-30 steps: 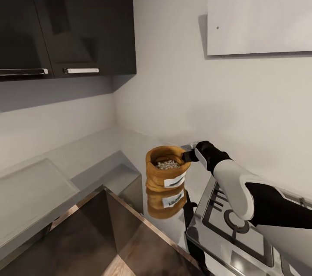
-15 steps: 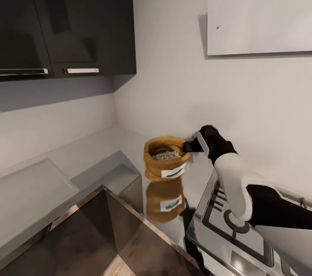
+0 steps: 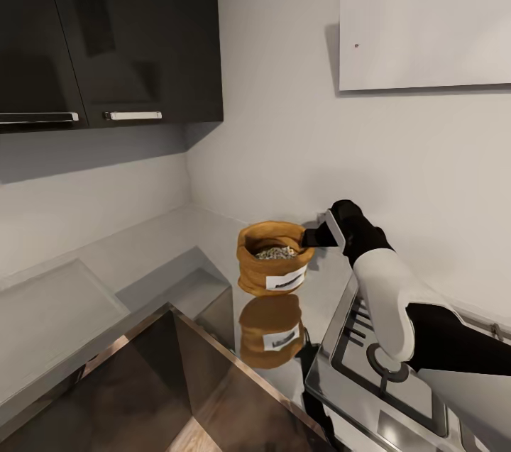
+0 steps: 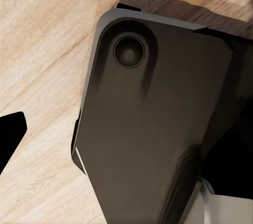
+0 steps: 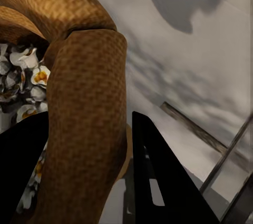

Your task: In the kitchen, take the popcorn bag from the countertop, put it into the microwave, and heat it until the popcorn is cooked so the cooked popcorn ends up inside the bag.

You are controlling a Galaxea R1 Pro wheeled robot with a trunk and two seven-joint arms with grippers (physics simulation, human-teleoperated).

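Note:
The popcorn bag (image 3: pixel 273 269), an orange-brown sack with a white label, hangs a little above the glossy grey countertop (image 3: pixel 149 246), and its reflection lies just beneath it. Pale popcorn (image 3: pixel 277 252) fills its open mouth. My right gripper (image 3: pixel 313 238) is shut on the rolled rim at the bag's right side. In the right wrist view the rim (image 5: pixel 87 103) sits between the two black fingers (image 5: pixel 158 182), with the popcorn (image 5: pixel 23 81) beside it. The microwave is out of view. The left wrist view shows a dark robot part (image 4: pixel 153 129) over wooden floor.
A steel cooktop (image 3: pixel 383 360) lies under my right forearm. Dark wall cabinets (image 3: pixel 128 33) hang at the upper left and a white panel (image 3: pixel 426 19) at the upper right. A dark glossy surface (image 3: pixel 142 388) juts out at the bottom left, beside a pale recessed tray (image 3: pixel 50 317).
The right gripper has lifted the bag off the countertop; a second ago the bag rested on its reflection. Since half a second ago it has hardly moved.

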